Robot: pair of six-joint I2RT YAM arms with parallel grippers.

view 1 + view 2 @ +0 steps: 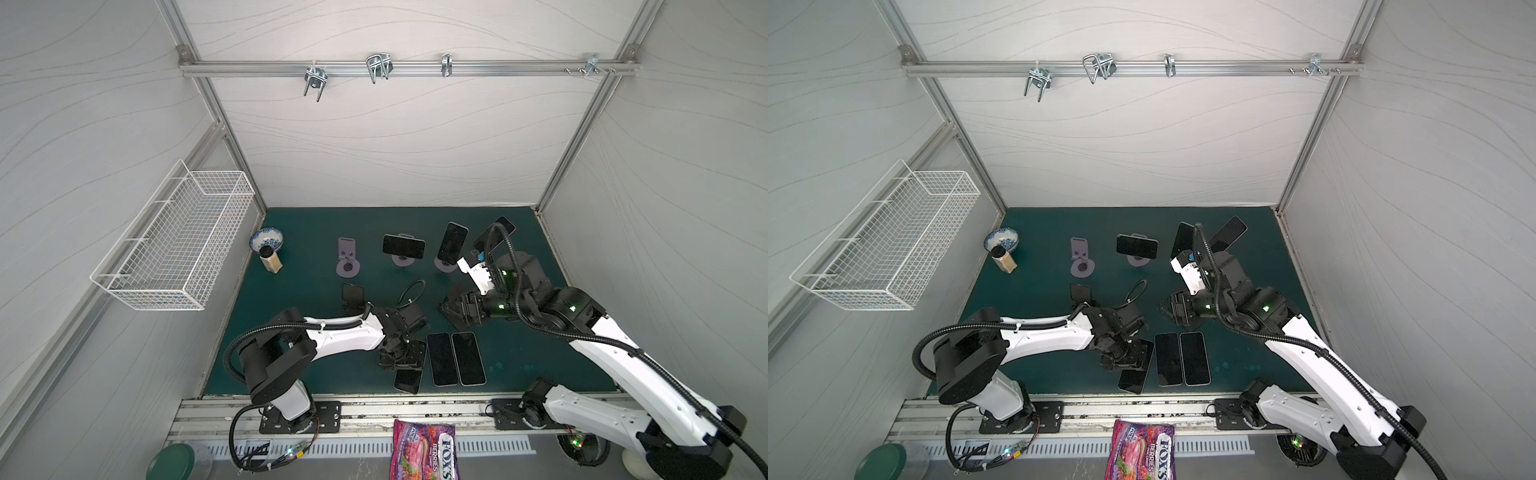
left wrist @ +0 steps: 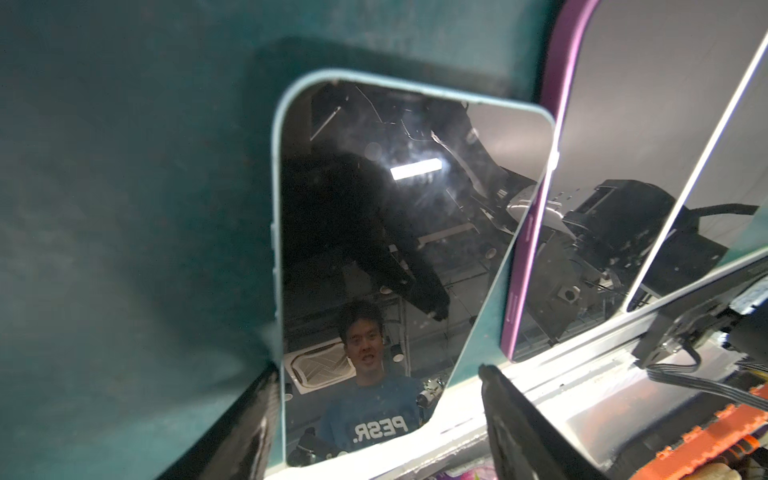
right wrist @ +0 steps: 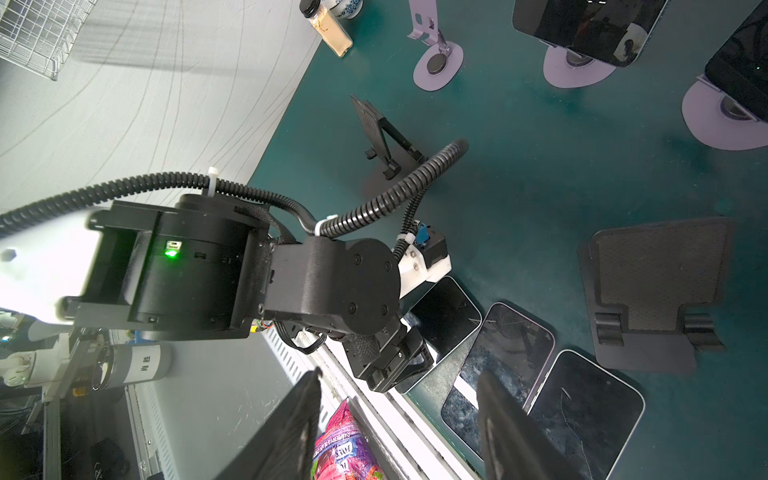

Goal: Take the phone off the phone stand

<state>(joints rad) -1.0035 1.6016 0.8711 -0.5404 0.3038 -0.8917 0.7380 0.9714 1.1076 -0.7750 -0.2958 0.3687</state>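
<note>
The left claw (image 2: 378, 372) hangs low over the dark green worktop (image 1: 316, 232) near its front edge. Its two black fingers (image 2: 523, 432) are parted and straddle the end of a black-screened phone with a pale blue rim (image 2: 374, 249). That phone lies flat on the worktop, off any stand. One finger sits right against its rim, while a strip of green shows between the other finger and the phone. The claw therefore stands partly open and has no hold on it. Just beside this phone, a phone with a purple rim (image 1: 441, 359) and a phone with a silver-white rim (image 1: 468, 358) lie side by side, face up.

The right claw (image 3: 399, 374) is held above the middle of the worktop, its fingers apart with nothing between them. It is close to a flat black folding stand (image 3: 656, 291), which carries nothing.

Further back, a dark phone set crosswise (image 1: 403, 246) rests on a lilac stand with a round foot (image 1: 402, 261). An upright dark phone (image 1: 452, 243) leans on a second lilac stand (image 1: 444, 266). A tilted dark phone (image 1: 1231, 232) shows at the back right, partly hidden by the right arm's cable, and what carries it cannot be seen. A bare lilac stand (image 1: 348, 257) and a small black stand (image 1: 353, 296) hold no phone.

In the back left corner, a blue-and-white bowl (image 1: 267, 240) sits just behind a black-capped spice jar (image 1: 271, 261).
</note>
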